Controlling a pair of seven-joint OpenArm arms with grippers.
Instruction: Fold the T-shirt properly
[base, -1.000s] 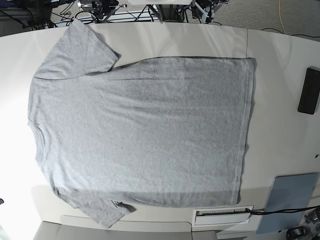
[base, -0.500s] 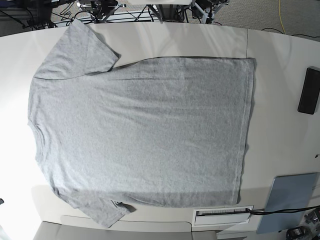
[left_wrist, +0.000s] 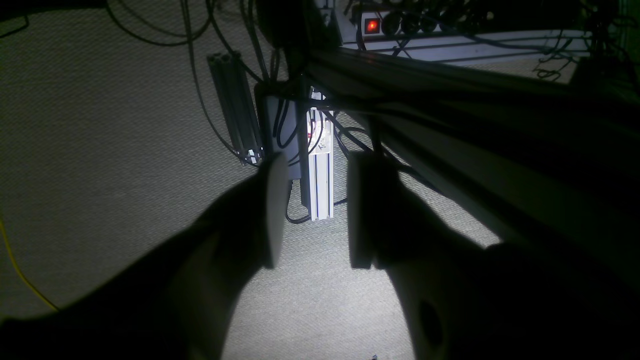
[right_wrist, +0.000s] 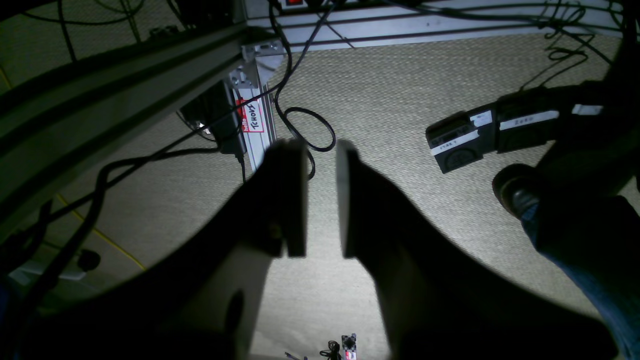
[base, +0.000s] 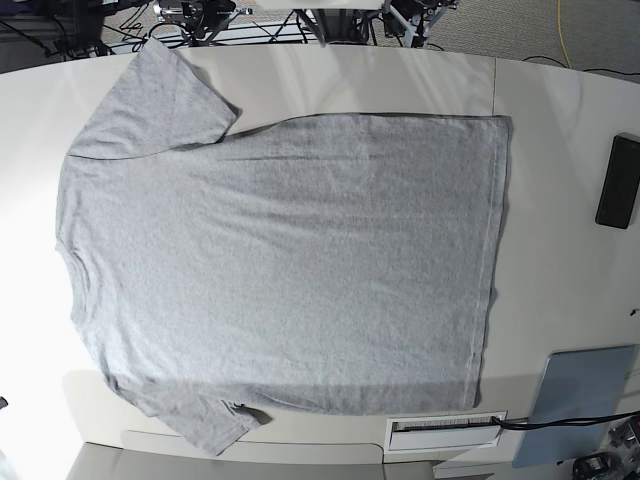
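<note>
Overhead, I see the T-shirt (base: 290, 265) spread flat on the white table (base: 560, 200), neck at the view's left, hem at its right, with both grippers just in sight at the top edge. My wrist cameras show them closer: the left gripper (left_wrist: 312, 210) and right gripper (right_wrist: 320, 197) hang over carpet, jaws apart and empty. Bare tabletop borders the hem, up to a black slab (base: 618, 182).

A white tag (right_wrist: 252, 117) on the aluminium rail (right_wrist: 260, 135) — handwritten "TCHOUS", roughly.
</note>
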